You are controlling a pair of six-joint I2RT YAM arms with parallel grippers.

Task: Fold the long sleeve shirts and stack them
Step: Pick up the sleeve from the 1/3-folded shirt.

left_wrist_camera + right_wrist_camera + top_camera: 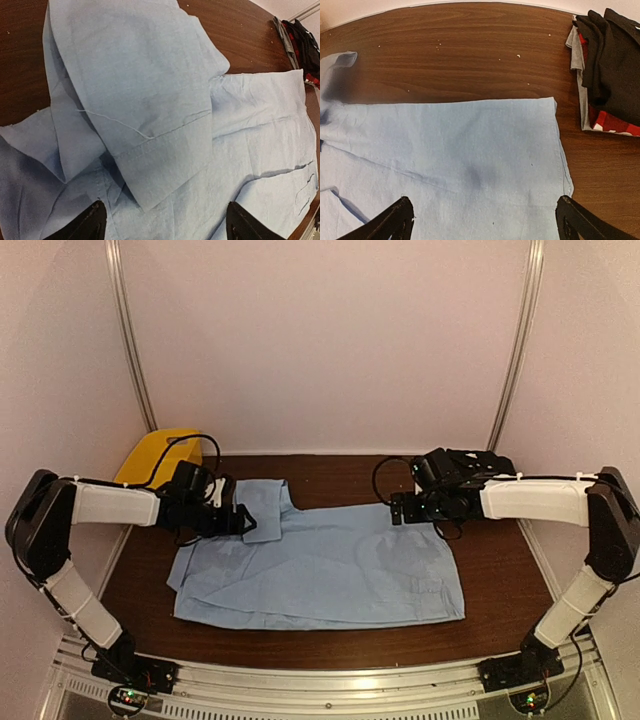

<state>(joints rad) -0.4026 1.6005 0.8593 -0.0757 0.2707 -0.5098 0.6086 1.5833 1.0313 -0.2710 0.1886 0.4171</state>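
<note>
The light blue shirt (320, 575) is laid out flat on the table (500, 570), directly under both tools, and that's probably so the folds can be done 1 at a time. 1 sleeve (140, 115) is already turned in across the body, and its cuff end is found just ahead of the left gripper (165, 220), with a loose thread (110, 120) trailing over it. That gripper is held spread wide just above the cloth, with nothing pinched between its 2 fingers. The right gripper (482, 220) is opened wide too and nothing is gripped by it. It's moving over the shirt's straight edge, which looks like a setup for the next fold on that side. The stack of folded shirts (610, 65), black with some red showing, is seen ahead and to the right in that gripper's own view. It's kept apart from the blue cloth by a strip of bare wood, so room is left for folding. It's close enough that it could be nudged on a wide swing, though. A yellow basket (160, 455) is tucked behind the left gripper's wrist, off the cloth. Nothing is seen between either tool and the fabric. The rumpled layers under the turned-in sleeve might be caught along with it if that spot is grabbed.
</note>
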